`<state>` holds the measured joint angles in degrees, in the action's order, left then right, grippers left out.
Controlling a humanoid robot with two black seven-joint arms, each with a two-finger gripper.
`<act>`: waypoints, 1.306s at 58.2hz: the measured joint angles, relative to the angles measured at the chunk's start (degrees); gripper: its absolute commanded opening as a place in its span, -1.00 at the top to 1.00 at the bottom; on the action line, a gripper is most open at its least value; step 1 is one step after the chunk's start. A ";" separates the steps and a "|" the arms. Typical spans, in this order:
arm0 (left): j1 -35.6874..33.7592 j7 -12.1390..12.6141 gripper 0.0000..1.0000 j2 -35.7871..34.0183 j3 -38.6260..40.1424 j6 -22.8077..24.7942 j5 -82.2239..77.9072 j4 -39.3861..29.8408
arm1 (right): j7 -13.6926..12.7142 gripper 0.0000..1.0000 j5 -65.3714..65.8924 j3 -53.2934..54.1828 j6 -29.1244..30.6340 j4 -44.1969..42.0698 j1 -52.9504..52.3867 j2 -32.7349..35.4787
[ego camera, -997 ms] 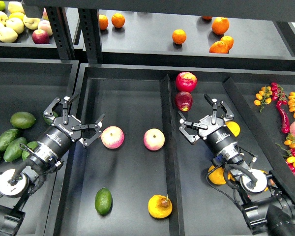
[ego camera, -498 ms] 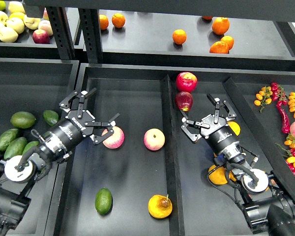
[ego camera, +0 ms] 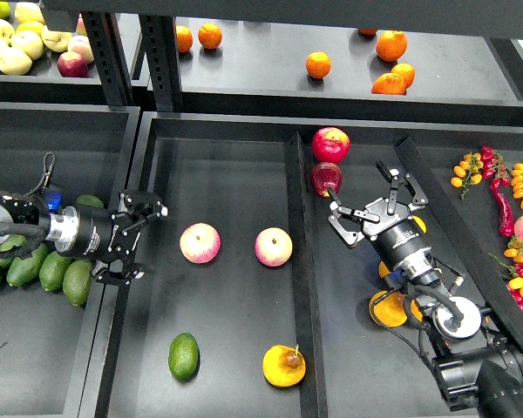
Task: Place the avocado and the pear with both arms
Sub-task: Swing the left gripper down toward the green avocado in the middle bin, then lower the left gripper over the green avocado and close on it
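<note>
The avocado (ego camera: 183,356), small and bright green, lies in the near part of the middle tray (ego camera: 227,165). The pear (ego camera: 283,366), yellow-orange with a brown blotch by its stem, lies just to its right. My left gripper (ego camera: 146,241) is open and empty at the tray's left wall, level with two pink apples, well above and left of the avocado. My right gripper (ego camera: 372,202) is open and empty in the right compartment, near a dark red apple (ego camera: 325,178) and far from the pear.
Two pink apples (ego camera: 200,243) (ego camera: 273,246) lie mid-tray. A divider (ego camera: 302,287) separates the right compartment, which holds a red apple (ego camera: 329,144) and oranges (ego camera: 385,310) under my right arm. Dark avocados (ego camera: 35,268) lie in the left bin. Oranges (ego camera: 317,64) sit on the back shelf.
My left arm has pulled back leftward from the pink apple and now lies level across the left bin, gripper at the tray wall. My right gripper has shifted slightly right.
</note>
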<state>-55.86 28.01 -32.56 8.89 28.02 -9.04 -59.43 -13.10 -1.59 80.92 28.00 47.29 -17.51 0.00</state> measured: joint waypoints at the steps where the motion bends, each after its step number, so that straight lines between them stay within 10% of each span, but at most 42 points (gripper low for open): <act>1: -1.12 0.00 -0.98 0.29 -1.89 0.00 -1.67 0.00 | 0.00 -0.99 0.00 0.11 0.00 0.00 0.00 0.00; 22: -7.37 -0.01 -0.98 14.15 -14.82 0.00 -10.34 3.56 | 0.00 -0.99 -0.07 0.64 0.00 -0.51 0.11 0.00; 76: -1.83 -0.01 -0.95 20.79 -19.45 -0.03 -15.26 10.23 | 0.00 -0.99 -0.08 0.64 0.00 -0.71 0.90 0.00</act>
<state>-57.69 28.00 -11.77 -10.55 27.99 -24.30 -49.20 -13.10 -1.67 81.56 28.00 46.58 -16.62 0.00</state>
